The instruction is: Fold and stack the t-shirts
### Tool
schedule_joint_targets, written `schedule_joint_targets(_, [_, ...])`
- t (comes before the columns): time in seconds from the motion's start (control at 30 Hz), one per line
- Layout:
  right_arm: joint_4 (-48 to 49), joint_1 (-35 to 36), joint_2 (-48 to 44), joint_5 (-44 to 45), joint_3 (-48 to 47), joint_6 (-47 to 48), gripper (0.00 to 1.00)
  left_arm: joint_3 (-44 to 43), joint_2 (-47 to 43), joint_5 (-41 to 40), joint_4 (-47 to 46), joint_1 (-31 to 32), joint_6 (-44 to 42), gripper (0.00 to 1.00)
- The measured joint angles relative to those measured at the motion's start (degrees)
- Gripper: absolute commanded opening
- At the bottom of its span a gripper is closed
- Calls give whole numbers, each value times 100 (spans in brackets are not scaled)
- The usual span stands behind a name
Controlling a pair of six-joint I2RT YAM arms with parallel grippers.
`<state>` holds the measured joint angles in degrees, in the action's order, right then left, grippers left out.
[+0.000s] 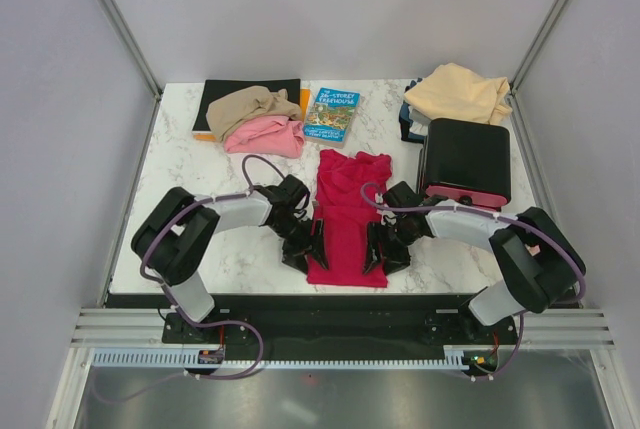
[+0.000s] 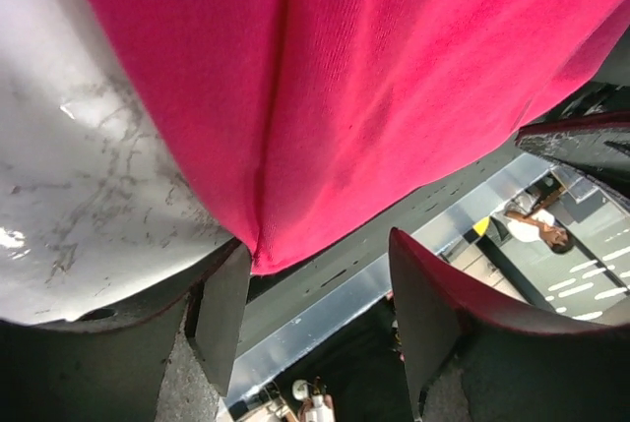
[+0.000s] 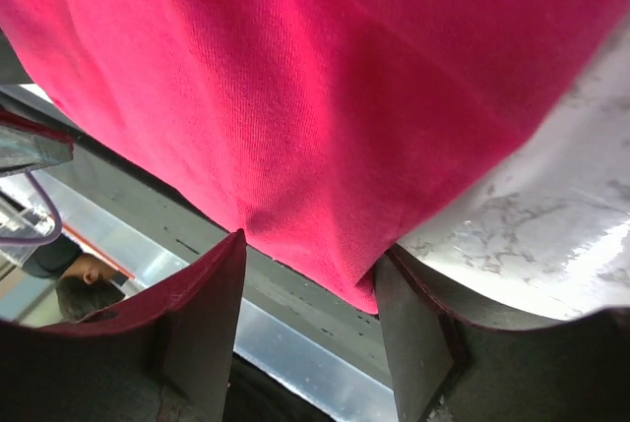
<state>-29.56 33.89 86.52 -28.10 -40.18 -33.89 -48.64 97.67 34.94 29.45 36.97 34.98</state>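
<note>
Crimson t-shirt (image 1: 346,211) has near corners at left gripper (image 1: 308,249) and right gripper (image 1: 383,252), both spread.

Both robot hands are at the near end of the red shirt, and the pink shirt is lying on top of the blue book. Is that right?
Not quite. The pink shirt is not on the blue book; it lies left of it, against the tan shirt, as the top view shows. The left gripper and right gripper are at the near end of the red shirt.
</note>
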Motion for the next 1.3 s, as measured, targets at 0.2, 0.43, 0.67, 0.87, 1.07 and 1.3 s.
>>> schedule_joint_targets(0.2, [55, 0, 109, -170, -4, -4, 57, -22, 127, 70, -2, 0, 33, 47])
schedule_joint_targets(0.43, [55, 0, 160, -92, 20, 11, 24, 50, 129, -153, -11, 0, 33, 7])
schedule_joint_targets(0.67, [52, 0, 155, 136, 61, 50, 0, 122, 24, -216, -11, 0, 39, 2])
schedule_joint_targets(0.87, [-33, 7, -28, 295, 61, 70, 0, 125, -188, -245, 17, 2, 37, 2])
schedule_joint_targets(1.07, [-535, 9, -614, 579, -282, 114, 0, 59, -693, -332, 164, 0, 37, 2])
schedule_joint_targets(1.3, [-1036, 7, -949, 839, -1137, 125, 0, -544, -1049, -570, 629, 0, 28, 2])
